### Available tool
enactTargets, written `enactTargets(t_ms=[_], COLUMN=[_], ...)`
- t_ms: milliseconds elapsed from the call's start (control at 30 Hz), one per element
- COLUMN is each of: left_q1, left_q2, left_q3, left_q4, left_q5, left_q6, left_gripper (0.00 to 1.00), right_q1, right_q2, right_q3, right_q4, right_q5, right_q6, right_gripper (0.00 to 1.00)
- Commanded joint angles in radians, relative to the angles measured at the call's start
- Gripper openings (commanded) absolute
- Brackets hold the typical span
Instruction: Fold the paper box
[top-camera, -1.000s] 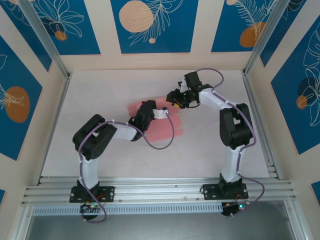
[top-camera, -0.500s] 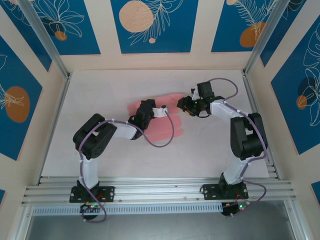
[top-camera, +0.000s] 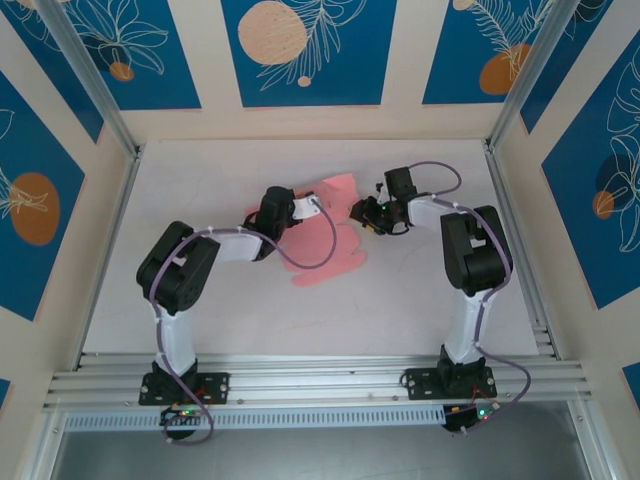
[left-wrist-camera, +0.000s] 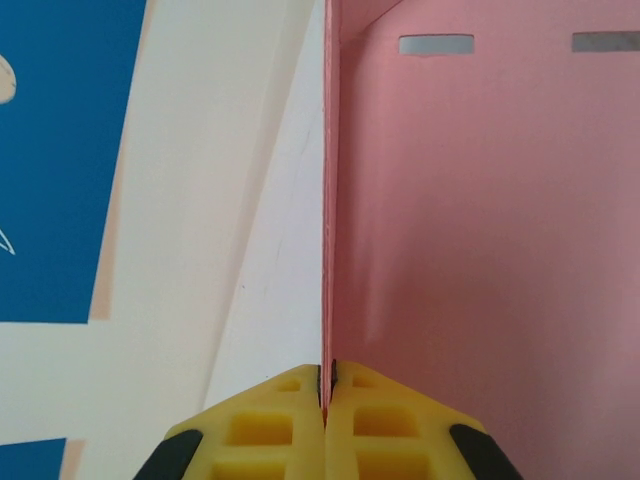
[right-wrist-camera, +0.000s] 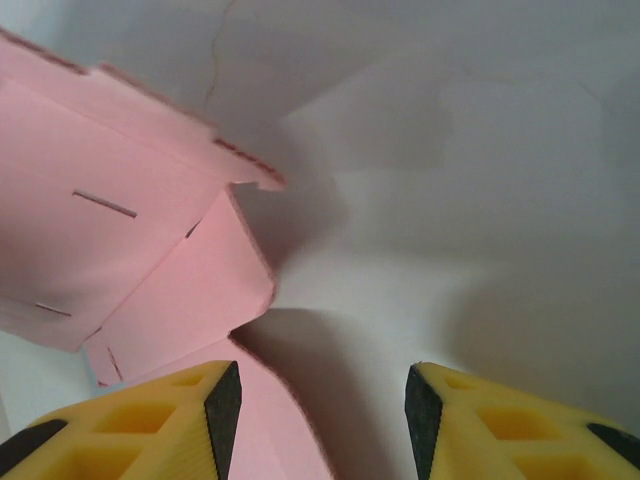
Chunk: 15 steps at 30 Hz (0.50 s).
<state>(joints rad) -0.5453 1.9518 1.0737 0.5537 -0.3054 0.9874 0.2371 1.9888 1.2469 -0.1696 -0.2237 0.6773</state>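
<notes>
Left wrist: left gripper (left-wrist-camera: 324, 385) pinched tight on an upright edge of the paper box (left-wrist-camera: 480, 250). Top external: pink sheet partly lifted, mid table (top-camera: 200, 180). Right gripper (right-wrist-camera: 322, 400) half parted, holding nothing, just beside a flap.

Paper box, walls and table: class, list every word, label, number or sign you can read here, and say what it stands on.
There is no text that can be read.
The paper box: plain pink card with cut slots, no print.
The wall panels: blue leaf-and-circle artwork, no lettering.
</notes>
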Motion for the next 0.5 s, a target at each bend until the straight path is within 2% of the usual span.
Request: enactTargets(t_ms=[0,467], left_q1=[0.013,0.011], left_q2=[0.005,0.009], left_q3=[0.033,0.05], left_q4=[-0.052,-0.046], left_q5=[0.042,0.022], left_q6=[-0.059,-0.039], left_gripper=[0.0,0.0], right_q1=[0.01,0.018], right_q2=[0.03,0.111], right_q3=[0.05,0.129], right_q4=[0.054,0.071], right_q5=[-0.053,-0.11], right_q6=[-0.029,-0.043], right_gripper=[0.49,0.47])
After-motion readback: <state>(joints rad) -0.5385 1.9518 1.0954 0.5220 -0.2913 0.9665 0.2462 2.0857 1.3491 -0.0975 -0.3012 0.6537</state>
